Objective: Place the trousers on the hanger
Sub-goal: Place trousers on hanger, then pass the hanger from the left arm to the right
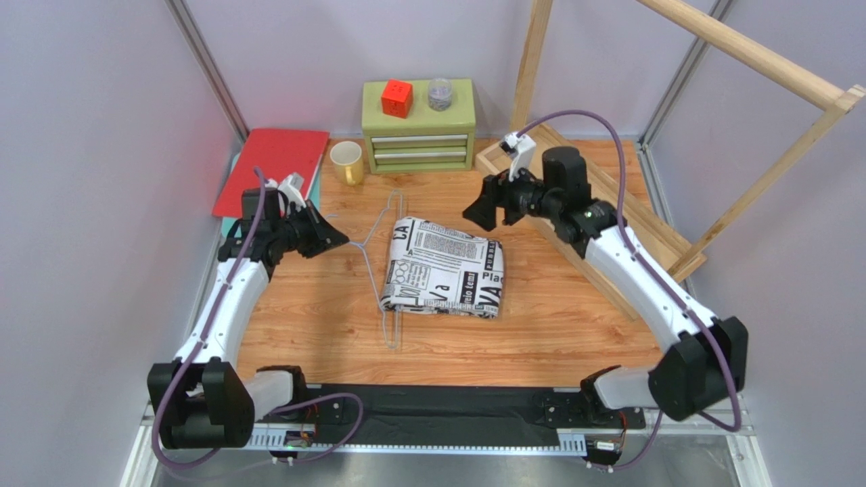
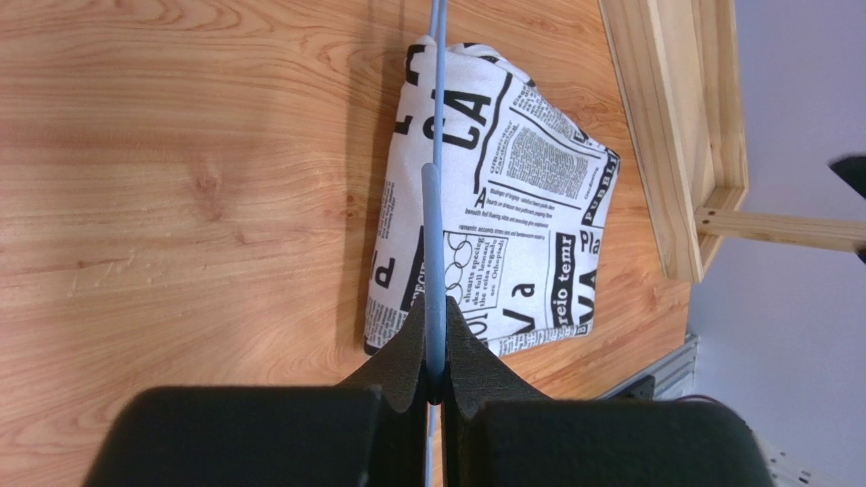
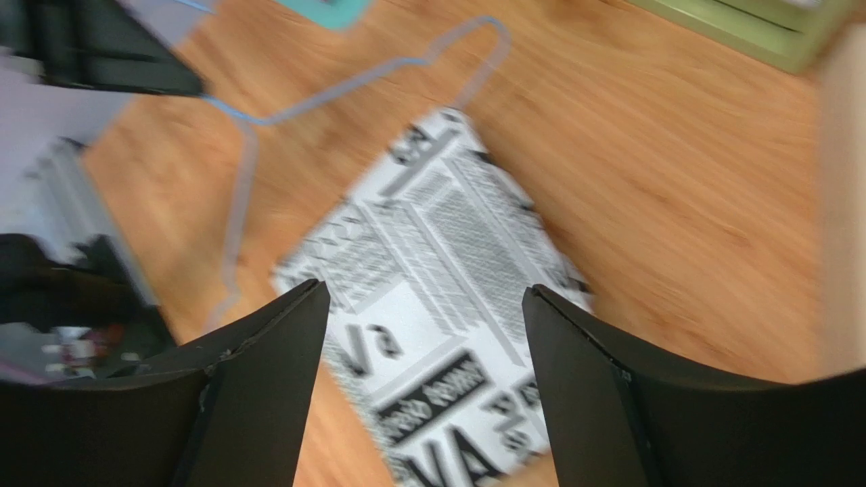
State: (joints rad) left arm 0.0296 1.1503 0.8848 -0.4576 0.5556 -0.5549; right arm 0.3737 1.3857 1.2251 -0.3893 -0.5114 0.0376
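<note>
Wood-grain table point(image 1: 569, 325), pale grey walls around. Arm bases bolted at the near edge.

Mid-table: the trousers point(image 1: 444, 266) lie folded into a flat, roughly square bundle. Print faces up. No leg hangs loose.

Just left of them the hanger point(image 2: 435, 101) is held tilted, hook end raised toward the left arm. Its long side runs along the left edge of the cloth. The cloth is folded over it there. From the left wrist the wire crosses in front of the bundle.

Left gripper point(image 1: 341, 241): jaws pinched tight on the hanger wire at the hook end, well above the table.

Right gripper point(image 1: 491, 215): jaws spread, nothing between them, hovering above the far right of the bundle. Right wrist view is blurred.

Farther back: yellow mug point(image 1: 347, 160), red board point(image 1: 269, 170), green drawer chest point(image 1: 418, 127) with a red cube point(image 1: 396, 98) on top. Wooden rack frame point(image 1: 712, 61) leans at far right.

Progress, by judgement: well along. Hanger is secured; cloth is not gripped but already draped over the bar. Left to do: settle the trousers evenly.
</note>
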